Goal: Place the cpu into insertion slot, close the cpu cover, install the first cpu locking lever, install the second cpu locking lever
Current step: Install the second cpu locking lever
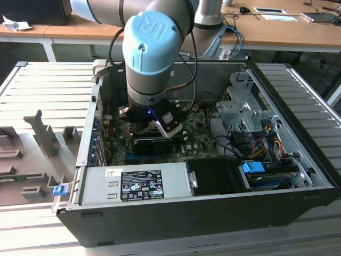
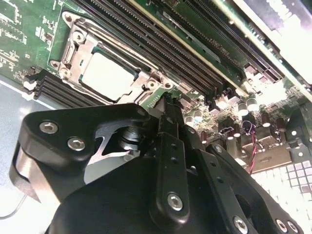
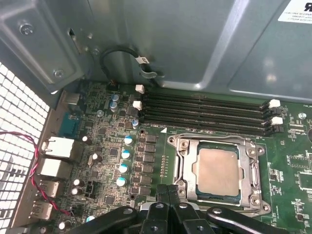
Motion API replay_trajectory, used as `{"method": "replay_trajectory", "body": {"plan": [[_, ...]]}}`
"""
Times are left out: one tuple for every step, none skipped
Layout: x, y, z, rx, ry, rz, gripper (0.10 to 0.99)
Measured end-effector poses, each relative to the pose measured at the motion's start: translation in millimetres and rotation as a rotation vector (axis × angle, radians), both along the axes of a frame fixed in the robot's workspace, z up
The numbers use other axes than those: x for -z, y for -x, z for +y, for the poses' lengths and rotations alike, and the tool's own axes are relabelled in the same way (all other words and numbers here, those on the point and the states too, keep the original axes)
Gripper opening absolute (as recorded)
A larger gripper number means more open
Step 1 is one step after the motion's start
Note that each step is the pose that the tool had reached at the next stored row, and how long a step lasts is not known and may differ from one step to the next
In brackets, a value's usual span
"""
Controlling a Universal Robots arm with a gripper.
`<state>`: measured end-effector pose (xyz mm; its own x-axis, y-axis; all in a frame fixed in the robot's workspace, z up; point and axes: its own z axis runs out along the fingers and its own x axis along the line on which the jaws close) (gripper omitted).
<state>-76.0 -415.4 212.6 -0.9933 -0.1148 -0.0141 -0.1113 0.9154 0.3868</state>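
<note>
The grey robot arm with its pale blue joint cap (image 1: 148, 40) reaches straight down into the open black computer case (image 1: 213, 208), which lies on its side on a ribbed grey table (image 1: 48, 85). Its black gripper (image 1: 168, 124) sits low over the green motherboard (image 1: 194, 133), near the middle of the case.

In both wrist views the cpu — a small flat square chip with a pale silver-grey metal top (image 3: 218, 170) (image 2: 108, 75) — lies seated in its socket on the board. The cpu cover, a thin square metal frame with a big window (image 3: 183, 168) (image 2: 141, 80), is folded down flat around the chip, so the metal top shows through the opening. I cannot tell from here whether the locking levers at the socket's sides are latched.

The gripper (image 3: 168, 192) (image 2: 168, 105) hangs just beside one edge of the socket, its black fingers (image 3: 174, 194) drawn together with nothing between them — closed, and empty. Whether the tips touch the cover's edge I cannot make out.

Along one side of the socket run four long black memory slots (image 3: 204, 114), with white clips at their ends. A row of small blue-topped capacitors (image 3: 125, 161) stands on the other side, and a thin red and black wire pair (image 3: 29, 161) trails past the silver rear ports (image 3: 53, 158).
</note>
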Motion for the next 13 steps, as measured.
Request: {"method": "replay_trajectory", "body": {"plan": [[-1.7, 0.0, 0.0, 0.000, 0.000, 0.0000, 0.106], [-2.9, 0.0, 0.0, 0.000, 0.000, 0.0000, 0.106], [-4.2, 0.0, 0.0, 0.000, 0.000, -0.0001, 0.106], [-5.6, 0.0, 0.0, 0.000, 0.000, -0.0001, 0.106], [-6.9, 0.0, 0.0, 0.000, 0.000, 0.0000, 0.106], [-7.9, 0.0, 0.0, 0.000, 0.000, 0.0000, 0.106], [-8.9, 0.0, 0.0, 0.000, 0.000, 0.0000, 0.106], [-11.3, 0.0, 0.0, 0.000, 0.000, 0.0000, 0.106], [-12.6, 0.0, 0.0, 0.000, 0.000, 0.0000, 0.106], [-13.8, 0.0, 0.0, 0.000, 0.000, 0.0000, 0.106], [-15.3, 0.0, 0.0, 0.000, 0.000, 0.0000, 0.106], [-16.5, 0.0, 0.0, 0.000, 0.000, 0.0000, 0.106], [-17.6, 0.0, 0.0, 0.000, 0.000, 0.0000, 0.106]]}}
